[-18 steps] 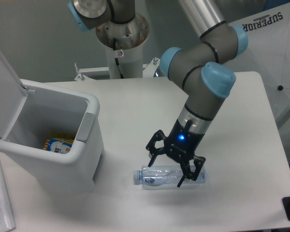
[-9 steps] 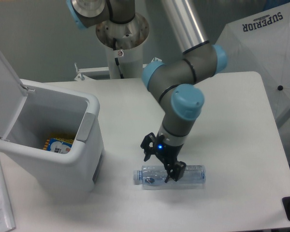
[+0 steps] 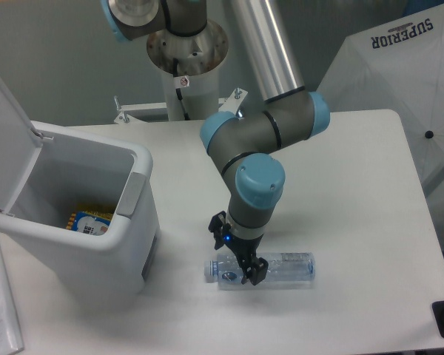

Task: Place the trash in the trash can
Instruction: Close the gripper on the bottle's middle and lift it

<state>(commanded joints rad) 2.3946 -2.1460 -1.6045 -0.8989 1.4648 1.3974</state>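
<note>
One gripper is all there is at the end of the arm, and it hangs low over the clear plastic bottle, its dark fingers straddling the bottle near the capped left end. From where the camera stands the fingers look spread to either side of the bottle rather than pressed onto it, though the view is end-on and I cannot tell for sure whether they have any grip. A small blue light glows on the gripper body. The bottle lies on its side on the white table, cap pointing left, bluish label showing through the plastic. Above the gripper the grey arm with its light-blue joint caps bends back up toward the mount at the far edge. To the left, apart from the bottle, stands the white trash can, lid flipped up and open, grey handle tab on its front; something yellow and blue lies inside at the bottom
</note>
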